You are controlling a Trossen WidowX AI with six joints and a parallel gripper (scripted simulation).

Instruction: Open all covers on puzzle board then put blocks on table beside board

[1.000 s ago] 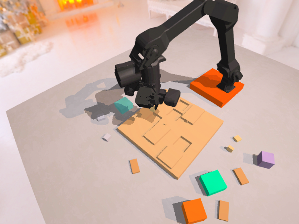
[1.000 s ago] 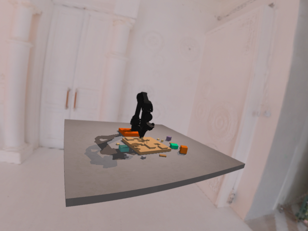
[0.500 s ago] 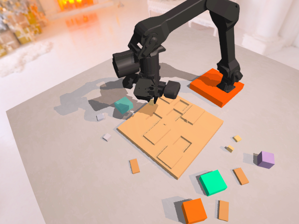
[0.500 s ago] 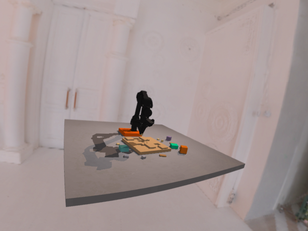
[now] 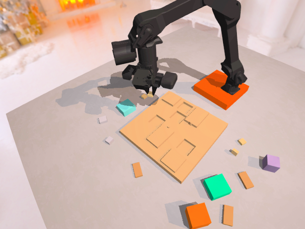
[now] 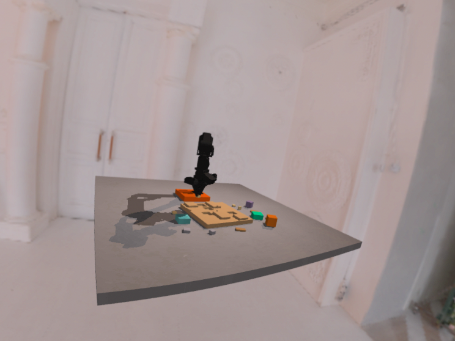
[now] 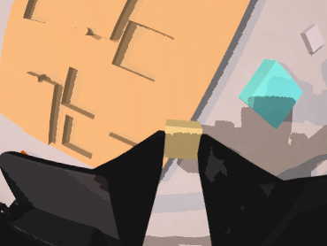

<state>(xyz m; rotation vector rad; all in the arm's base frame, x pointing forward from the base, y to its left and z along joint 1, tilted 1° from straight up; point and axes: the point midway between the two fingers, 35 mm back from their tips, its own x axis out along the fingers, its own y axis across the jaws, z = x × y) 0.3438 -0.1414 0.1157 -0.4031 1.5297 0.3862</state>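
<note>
The tan puzzle board (image 5: 211,125) (image 6: 220,220) (image 7: 194,12) lies flat in the middle of the table, with its covers shifted beside their wells. My gripper (image 5: 152,93) (image 7: 181,140) is shut on a small tan block (image 5: 150,94) (image 7: 182,136). It holds the block low over the table just off the board's far left corner. A second small tan block (image 5: 143,96) lies on the table right beside it. A cyan block (image 5: 126,107) (image 6: 182,219) (image 7: 272,91) rests on the table to the left of that corner.
The arm's orange base (image 5: 220,88) stands behind the board. Green (image 5: 217,186), orange (image 5: 198,215) and purple (image 5: 271,163) blocks, two small tan cubes (image 5: 242,141) and flat tan pieces (image 5: 245,179) lie right and front. Two pale cubes (image 5: 102,119) lie left.
</note>
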